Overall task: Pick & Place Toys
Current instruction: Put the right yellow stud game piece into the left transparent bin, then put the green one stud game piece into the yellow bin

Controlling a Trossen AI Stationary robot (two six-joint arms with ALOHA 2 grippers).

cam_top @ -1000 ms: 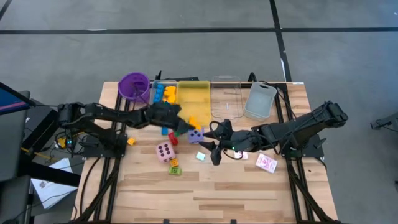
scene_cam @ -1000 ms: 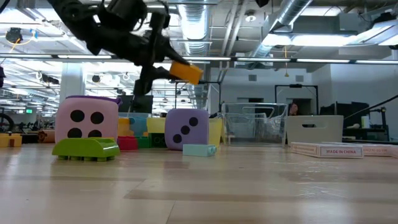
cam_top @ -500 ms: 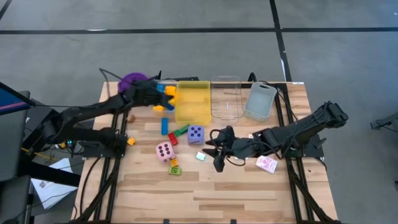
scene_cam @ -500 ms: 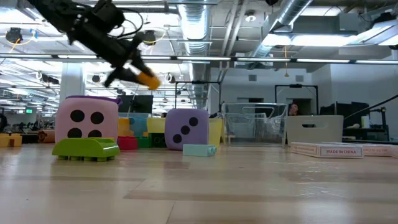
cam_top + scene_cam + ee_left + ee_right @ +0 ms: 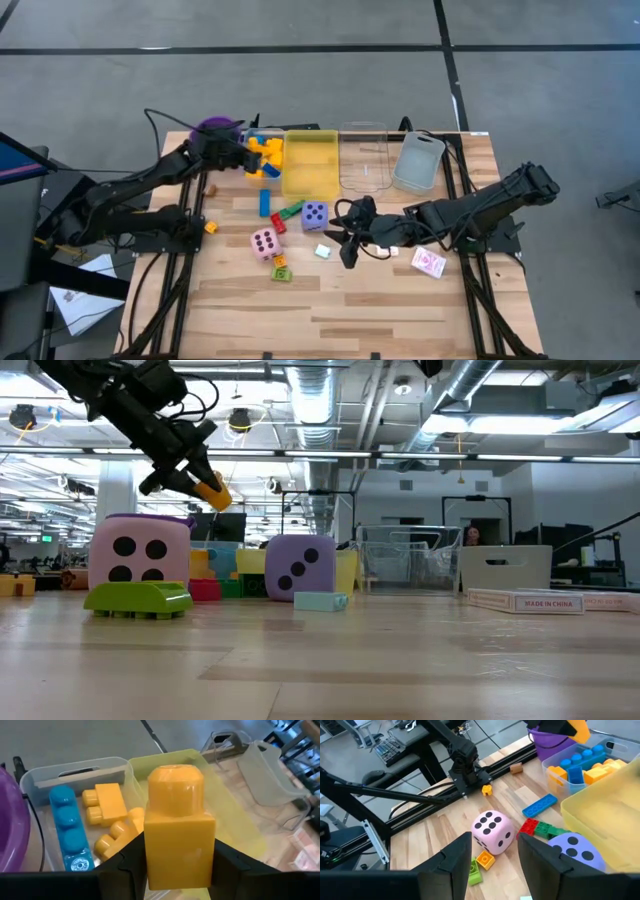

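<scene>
Holding an orange block (image 5: 179, 827), left gripper (image 5: 243, 157) hovers over clear tray (image 5: 32, 776) | release squarely inside | right gripper (image 5: 345, 240) open near table (image 5: 400, 300) centre

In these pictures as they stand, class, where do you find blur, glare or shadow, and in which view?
Left wrist view: the yellow block in the left tool is sharp, the trays behind soft. Low view: ceiling lights glare; the pink die is crisp. Right wrist view: the purple die near the edge blurs slightly. High view: even light, faint shadows under the arms.

Glossy plastic block (image 5: 179, 827), wooden table (image 5: 400, 300)
</scene>
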